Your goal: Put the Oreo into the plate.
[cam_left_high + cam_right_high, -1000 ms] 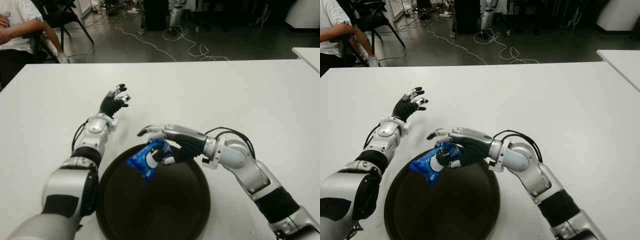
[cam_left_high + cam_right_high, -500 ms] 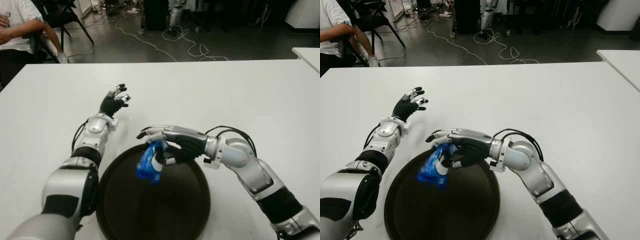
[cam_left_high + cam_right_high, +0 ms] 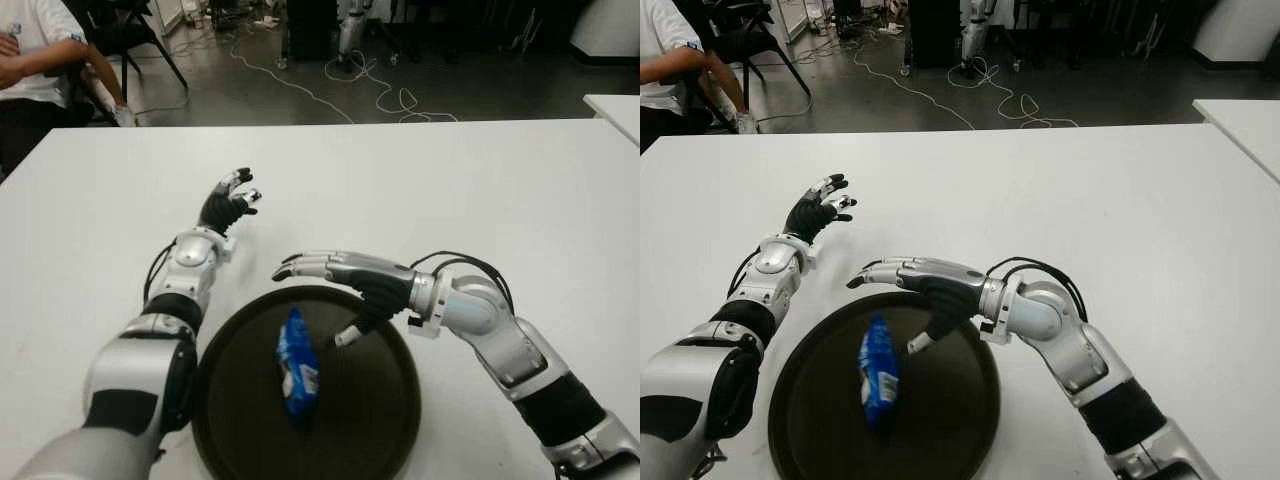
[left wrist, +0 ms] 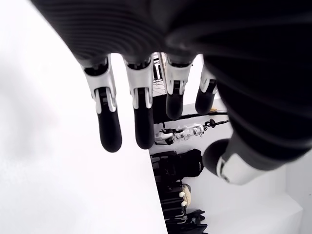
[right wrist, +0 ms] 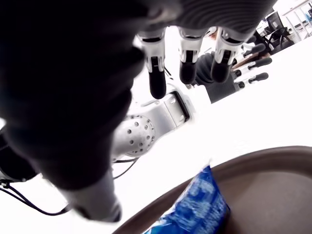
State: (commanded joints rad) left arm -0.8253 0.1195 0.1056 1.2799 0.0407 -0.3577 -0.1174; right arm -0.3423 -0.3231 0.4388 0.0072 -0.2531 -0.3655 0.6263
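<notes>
The blue Oreo packet [image 3: 298, 368] lies inside the dark round plate [image 3: 380, 420], left of the plate's middle; it also shows in the right wrist view as a blue Oreo packet [image 5: 195, 209]. My right hand [image 3: 325, 290] hovers over the plate's far rim with its fingers spread and nothing in them. The thumb points down toward the plate, apart from the packet. My left hand [image 3: 232, 196] is open above the white table [image 3: 450, 180], well beyond the plate on its left side.
A seated person [image 3: 35, 60] is at the far left past the table's edge. Cables [image 3: 340, 95] lie on the floor behind the table. Another white table's corner [image 3: 615, 105] shows at the far right.
My right hand let go of the Oreo packet, which dropped from its fingers onto the plate. The fingers spread open. The left arm has not moved.
</notes>
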